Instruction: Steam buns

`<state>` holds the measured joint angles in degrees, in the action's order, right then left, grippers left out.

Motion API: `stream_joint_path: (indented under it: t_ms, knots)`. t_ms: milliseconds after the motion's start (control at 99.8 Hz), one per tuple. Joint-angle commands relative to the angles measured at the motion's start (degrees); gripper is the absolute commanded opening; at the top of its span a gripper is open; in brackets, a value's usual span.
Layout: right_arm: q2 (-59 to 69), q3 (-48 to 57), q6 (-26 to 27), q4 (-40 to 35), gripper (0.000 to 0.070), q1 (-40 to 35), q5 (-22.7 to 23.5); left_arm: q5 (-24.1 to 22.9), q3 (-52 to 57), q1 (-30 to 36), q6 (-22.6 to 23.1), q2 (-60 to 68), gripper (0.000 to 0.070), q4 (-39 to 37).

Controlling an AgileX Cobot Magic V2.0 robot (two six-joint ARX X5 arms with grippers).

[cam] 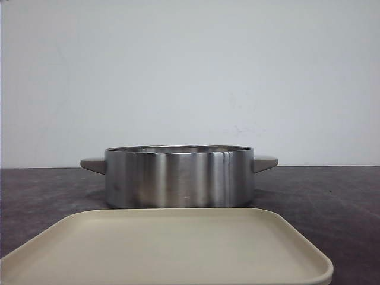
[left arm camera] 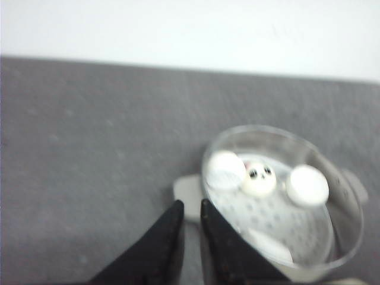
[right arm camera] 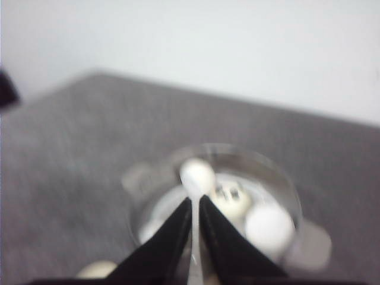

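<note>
A steel pot (cam: 178,178) with two grey handles stands mid-table; its inside is hidden in the front view. In the left wrist view the pot (left arm camera: 261,128) holds three white buns in a row on a perforated insert: a plain one (left arm camera: 225,170), one showing a panda face (left arm camera: 259,178) and another plain one (left arm camera: 307,185). A further white shape (left arm camera: 270,248) lies beside my finger. My left gripper (left arm camera: 191,205) is shut and empty high over the table, short of the pot. My right gripper (right arm camera: 195,200) hovers shut and empty short of the pot, pointing toward it.
A beige square tray (cam: 166,249) with nothing on it lies at the front, just before the pot. The dark table (cam: 332,190) runs back to a white wall. Neither arm shows in the front view.
</note>
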<state>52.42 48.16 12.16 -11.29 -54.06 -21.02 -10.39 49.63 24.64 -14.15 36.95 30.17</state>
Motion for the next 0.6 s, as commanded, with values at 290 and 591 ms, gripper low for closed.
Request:
stream_joint_path:
  t_ms: [290, 591]
  knots:
    - [-0.09, 1.14, -0.63, 2.25, 0.0012, -0.57, -0.07, -0.22, 0.66, 0.11, 0.07, -6.38, 0.0000, 0.28]
    - [-0.09, 1.14, -0.63, 2.23, 0.0012, -0.57, -0.07, -0.22, 0.68, 0.13, 0.07, -8.61, 0.0000, 0.26]
